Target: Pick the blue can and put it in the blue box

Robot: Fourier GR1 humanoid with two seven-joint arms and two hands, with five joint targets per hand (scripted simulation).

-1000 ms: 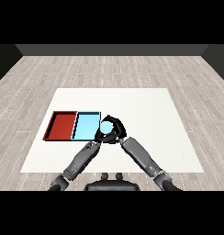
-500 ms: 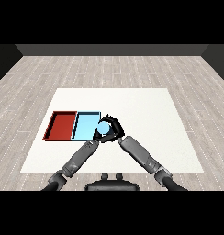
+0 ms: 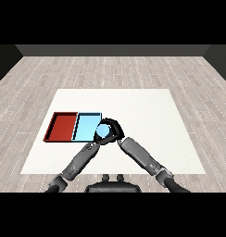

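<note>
One light blue cylindrical can [image 3: 103, 131] and two trays are present: one red tray [image 3: 62, 127], one light blue tray [image 3: 86, 126], on the white desk [image 3: 147, 115]. The right hand [image 3: 113, 129] is curled around the can at the blue tray's right edge. The can's circular end faces the camera; its long axis cannot be determined. Left hand [image 3: 92, 147]: finger state cannot be determined.

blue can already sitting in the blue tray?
No: the blue can is in the right hand, at the light blue tray's right edge.

We see a white table [image 3: 147, 111] standing on a grey plank floor [image 3: 110, 69]. Near the table's left edge lies a red tray [image 3: 62, 127], shallow and apparently holding nothing, its long sides running toward the far edge. A dark wall [image 3: 110, 50] seems to bound the floor behind.
</note>
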